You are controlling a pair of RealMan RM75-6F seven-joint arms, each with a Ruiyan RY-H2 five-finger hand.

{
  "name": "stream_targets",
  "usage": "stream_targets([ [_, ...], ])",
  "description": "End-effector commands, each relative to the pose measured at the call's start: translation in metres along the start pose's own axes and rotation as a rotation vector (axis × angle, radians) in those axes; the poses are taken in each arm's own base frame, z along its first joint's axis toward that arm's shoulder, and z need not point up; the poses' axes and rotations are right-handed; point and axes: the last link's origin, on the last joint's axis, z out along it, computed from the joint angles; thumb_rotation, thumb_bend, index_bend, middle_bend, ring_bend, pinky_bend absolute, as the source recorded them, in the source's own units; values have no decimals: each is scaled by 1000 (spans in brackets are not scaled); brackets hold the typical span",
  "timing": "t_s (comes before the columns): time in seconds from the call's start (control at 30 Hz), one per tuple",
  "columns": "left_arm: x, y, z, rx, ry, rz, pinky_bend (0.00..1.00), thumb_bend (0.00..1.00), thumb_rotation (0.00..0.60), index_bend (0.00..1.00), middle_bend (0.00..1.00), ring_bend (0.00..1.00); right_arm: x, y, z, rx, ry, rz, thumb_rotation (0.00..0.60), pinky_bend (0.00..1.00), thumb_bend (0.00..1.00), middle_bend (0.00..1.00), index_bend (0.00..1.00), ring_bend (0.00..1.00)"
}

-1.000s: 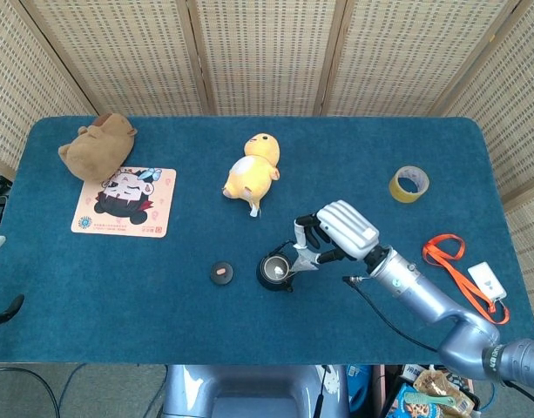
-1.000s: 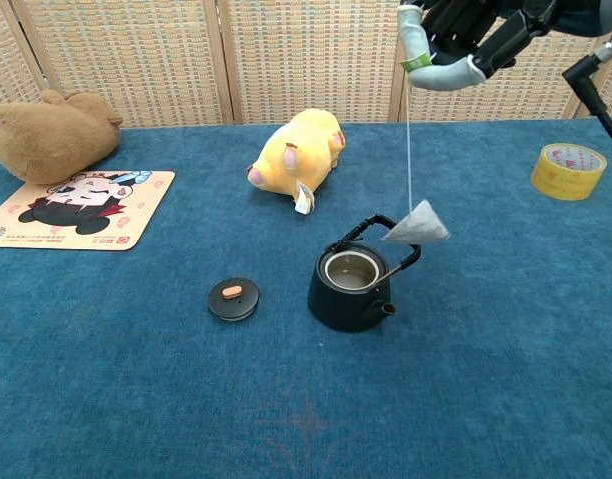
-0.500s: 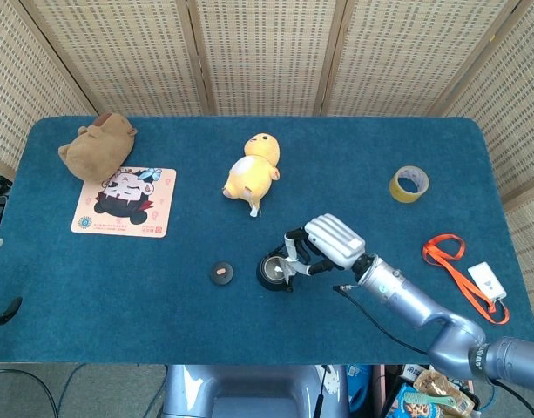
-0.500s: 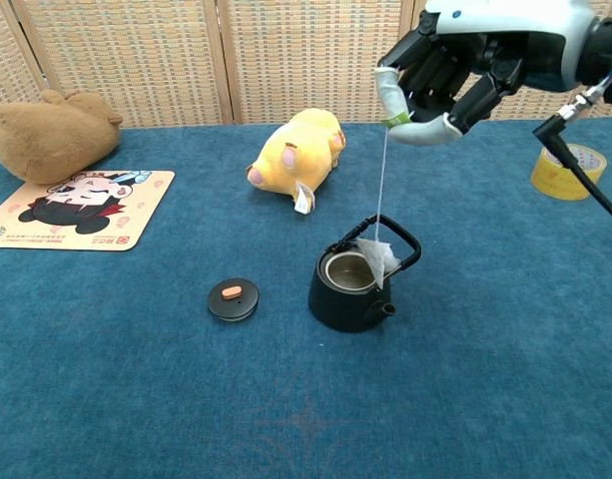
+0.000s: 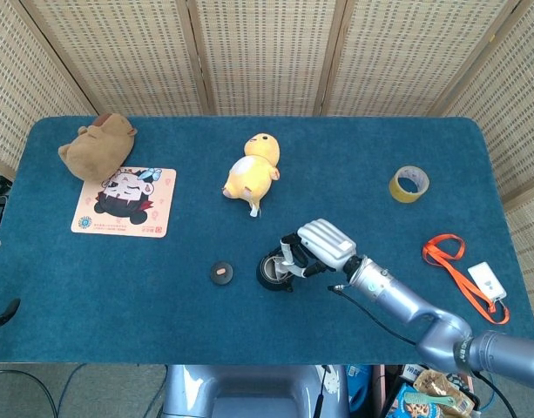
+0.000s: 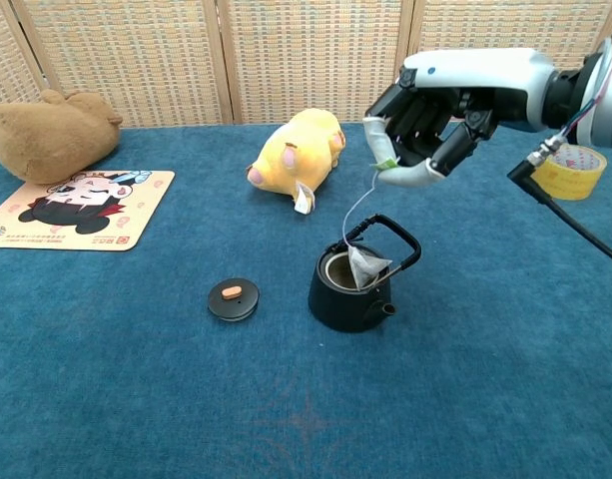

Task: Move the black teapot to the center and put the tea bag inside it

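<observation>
At the far left of the blue table (image 6: 106, 399) lies a brown plush (image 6: 48, 133), with a cartoon coaster (image 6: 76, 209) just beside it at its 5 o'clock. Well to the right, toward the table's far side, a yellow chick plush (image 6: 296, 152) lies on its side.

Near the middle, a small black lid (image 6: 233, 298) with an orange knob sits flat on the cloth, apart from the black teapot (image 6: 351, 283) that stands at its 3 o'clock. The teapot is upright and open at the top, its bail handle raised, its spout pointing right and slightly toward the near edge.

The tea bag (image 6: 367, 267) rests at the teapot's mouth, tilted against the rim on the right side, partly inside the opening; how deep it sits cannot be told. Its string runs up in a slack curve to the right hand (image 6: 423, 128), which hangs in the air at the teapot's 1 o'clock in the chest view, clear of the handle. That hand pinches the string's green tag between thumb and finger, the other fingers curled loosely. In the head view the right hand (image 5: 319, 248) shows just right of the teapot (image 5: 273, 272), overlapping its handle.

Farther right, a roll of yellow tape (image 6: 568, 171) lies flat, and at the right edge in the head view an orange lanyard (image 5: 454, 261) with a white card lies.

The left hand appears only at the far left edge of the head view.
</observation>
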Motion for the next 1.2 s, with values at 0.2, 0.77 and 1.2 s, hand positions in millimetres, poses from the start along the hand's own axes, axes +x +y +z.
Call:
stream_targets([
  [0.2, -1, -1, 0, -2, -1, -1, 0, 315, 600, 0, 0, 0, -12, 11, -10, -30, -45, -48, 600, 888, 757, 841, 705, 802],
  [0.77, 1, 4, 0, -17, 0, 3, 0, 315, 600, 0, 0, 0, -36, 29, -26, -66, -196, -153, 600, 888, 757, 816, 698, 802],
  [1.2, 2, 7, -1, -22, -2, 4, 0, 314, 600, 0, 0, 0, -37, 33, -32, -41, -239, -217, 246, 888, 757, 774, 483, 800],
])
